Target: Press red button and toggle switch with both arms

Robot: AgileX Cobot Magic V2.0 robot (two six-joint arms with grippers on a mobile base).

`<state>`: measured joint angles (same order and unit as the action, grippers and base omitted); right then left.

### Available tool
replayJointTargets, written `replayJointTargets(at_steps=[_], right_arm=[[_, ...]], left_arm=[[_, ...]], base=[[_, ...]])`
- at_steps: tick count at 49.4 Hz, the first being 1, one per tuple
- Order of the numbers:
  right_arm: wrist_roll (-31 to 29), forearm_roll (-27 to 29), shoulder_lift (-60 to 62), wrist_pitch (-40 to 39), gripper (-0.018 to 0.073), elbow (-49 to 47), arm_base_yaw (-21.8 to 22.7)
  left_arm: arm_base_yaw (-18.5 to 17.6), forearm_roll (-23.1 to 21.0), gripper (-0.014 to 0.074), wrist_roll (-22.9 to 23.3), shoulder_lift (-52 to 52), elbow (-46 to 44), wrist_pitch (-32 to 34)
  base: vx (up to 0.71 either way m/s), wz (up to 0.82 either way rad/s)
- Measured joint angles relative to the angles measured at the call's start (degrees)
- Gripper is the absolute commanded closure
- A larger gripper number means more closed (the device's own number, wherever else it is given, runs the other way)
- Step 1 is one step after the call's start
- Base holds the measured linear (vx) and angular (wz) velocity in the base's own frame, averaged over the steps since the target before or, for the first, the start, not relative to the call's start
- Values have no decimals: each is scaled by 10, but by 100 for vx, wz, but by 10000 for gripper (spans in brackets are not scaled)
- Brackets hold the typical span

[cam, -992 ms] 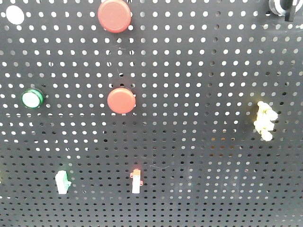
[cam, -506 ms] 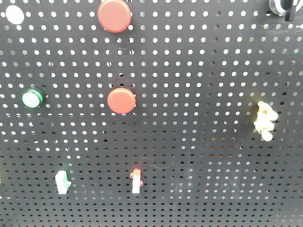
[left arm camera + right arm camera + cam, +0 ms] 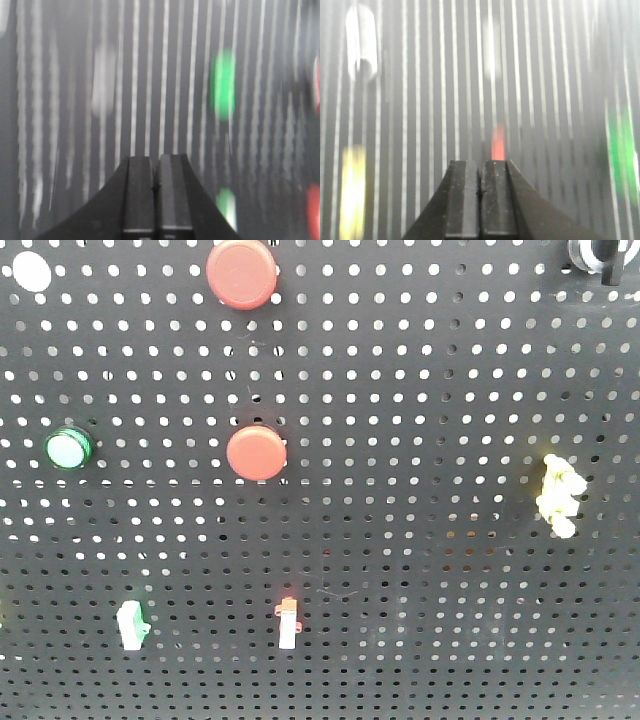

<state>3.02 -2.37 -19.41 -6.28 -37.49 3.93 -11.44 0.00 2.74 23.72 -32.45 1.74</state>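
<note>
Near the middle of the counter [image 3: 420, 440], a little toward its left edge, sits the red button [image 3: 256, 453]. Straight below it, close to the lower edge, is the toggle switch [image 3: 288, 623], a small white lever with a red tip, its long axis running up and down the counter. A larger red button [image 3: 241, 273] sits at the top edge; which of the two the task means I cannot tell.

Neither arm shows in the front view, so that view does not show which is nearer. Both wrist views are streaked with blur. From the right wrist, a red smear [image 3: 498, 142] lies just beyond the right claw [image 3: 480, 167], slightly right of its tips. Whether it is a button or the switch's tip is unclear, but this arm looks better lined up on something red. From the left wrist, a green smear [image 3: 223, 84] lies ahead and right of the left claw [image 3: 155, 165], with red only at the picture's right edge. Each claw has its jaws pressed together, holding nothing.
</note>
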Motion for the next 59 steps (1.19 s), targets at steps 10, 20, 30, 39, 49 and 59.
replayJointTargets(at_steps=[10,20,30,39,49,59], right_arm=[[-2,10,-120,23,562,-123,0],[-2,14,-147,49,562,-141,0],[-2,15,-147,84,562,-141,0],[-2,15,-147,93,562,-141,0],[-2,15,-147,95,562,-141,0],[-4,15,-147,99,562,-142,0]], left_arm=[[0,-4,594,-4,176,-203,-37],[-16,-19,594,-2,241,-290,-112],[-165,-22,594,-57,260,-346,-111],[-299,-22,594,-130,327,-403,-100],[-334,-22,594,-152,428,-474,-116],[-328,0,594,-153,486,-538,-136]], base=[[0,0],[0,0],[0,0],[0,0],[0,0],[0,0]])
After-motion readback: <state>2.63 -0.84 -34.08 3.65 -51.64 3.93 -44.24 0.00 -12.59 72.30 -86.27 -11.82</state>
